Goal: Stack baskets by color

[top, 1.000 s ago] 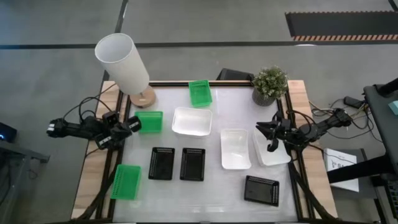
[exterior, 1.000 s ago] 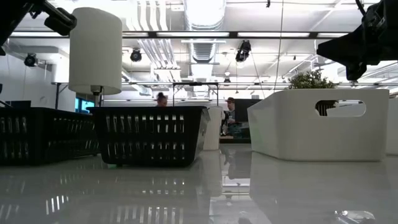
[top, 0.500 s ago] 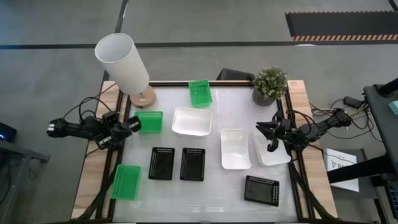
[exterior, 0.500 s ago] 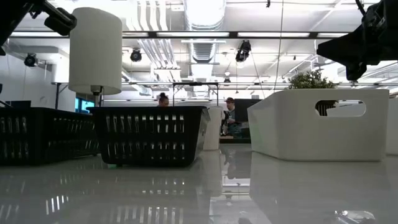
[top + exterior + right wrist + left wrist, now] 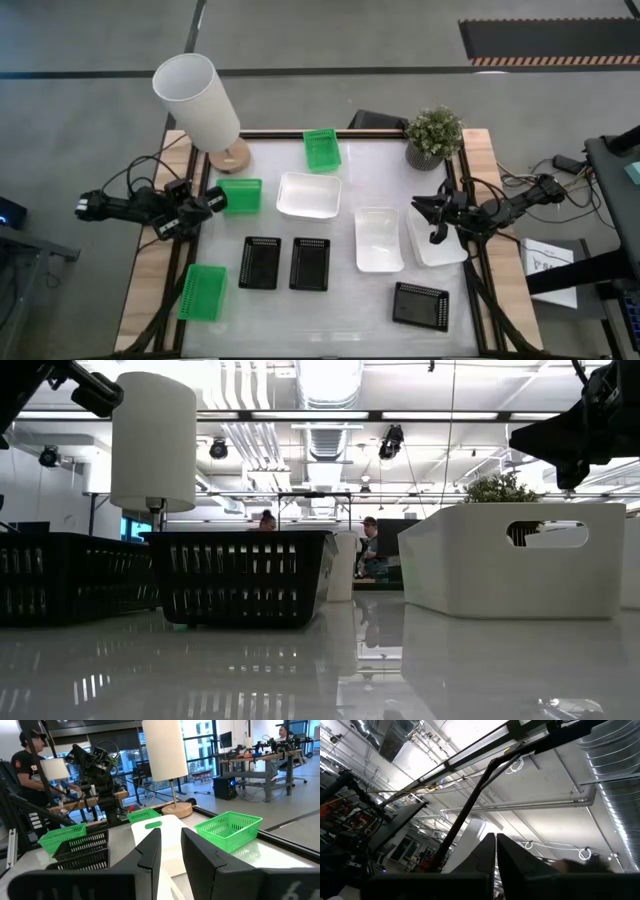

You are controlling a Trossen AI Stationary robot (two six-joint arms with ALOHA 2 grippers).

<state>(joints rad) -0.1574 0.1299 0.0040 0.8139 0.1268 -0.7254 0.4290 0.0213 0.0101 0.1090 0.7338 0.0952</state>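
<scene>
Nine baskets lie singly on the white table. The green ones are at the far edge (image 5: 322, 150), at the left (image 5: 240, 195) and at the near left (image 5: 202, 292). The white ones are in the middle (image 5: 309, 195), right of it (image 5: 379, 238) and at the right edge (image 5: 432, 242). Two black ones (image 5: 260, 263) (image 5: 309, 264) stand side by side, and a third (image 5: 420, 305) is near right. My left gripper (image 5: 216, 200) is shut at the left edge and tilted upward (image 5: 495, 851). My right gripper (image 5: 430, 212) hovers level over the right white basket, slightly open (image 5: 171, 847) and holding nothing.
A tall white lamp (image 5: 197, 100) on a wooden foot stands at the far left corner. A potted plant (image 5: 433, 135) stands at the far right corner. A black frame rail (image 5: 330, 133) runs around the table. People stand in the room beyond (image 5: 30, 770).
</scene>
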